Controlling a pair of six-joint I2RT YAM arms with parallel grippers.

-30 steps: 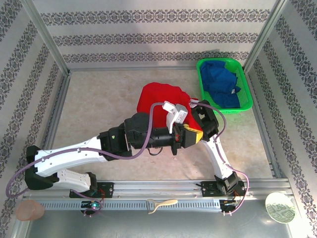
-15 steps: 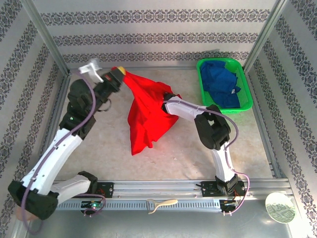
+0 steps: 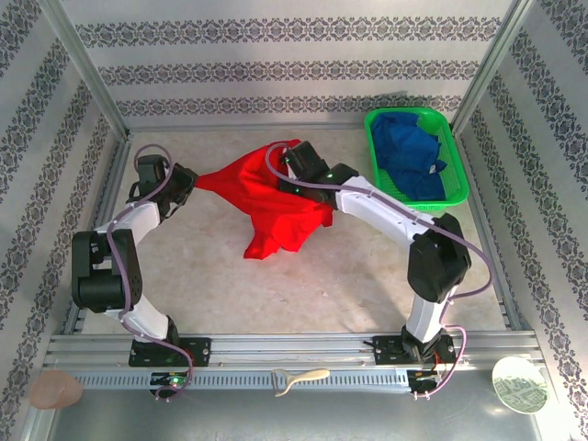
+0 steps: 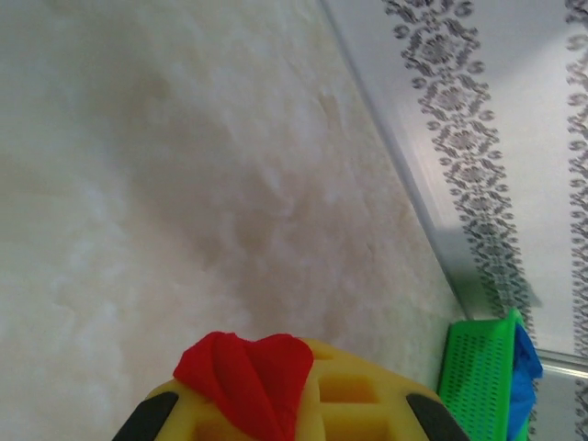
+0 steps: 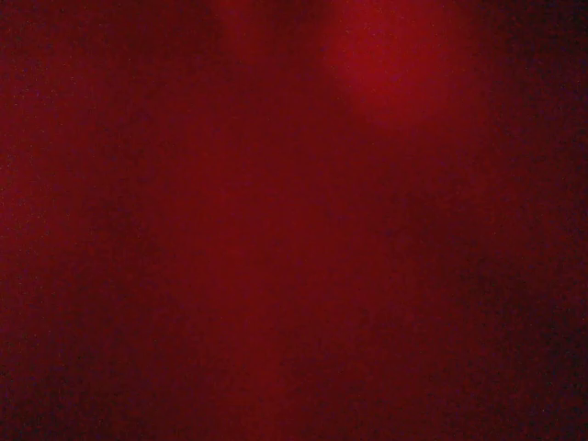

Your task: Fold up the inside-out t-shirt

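Unfurling step, ahead of any fold. Red t-shirt strung over the bench, mid-far; left hand clamped on one corner, right hand clamped on another part of its edge. Next, by judgement: pulling taut, lowering flat.

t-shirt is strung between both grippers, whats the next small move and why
Probably draw the grippers slightly further apart. The left gripper and right gripper each pinch an edge of the t-shirt, but it sags bunched between them, its lower part crumpled on the table, so it isn't spread enough to fold.
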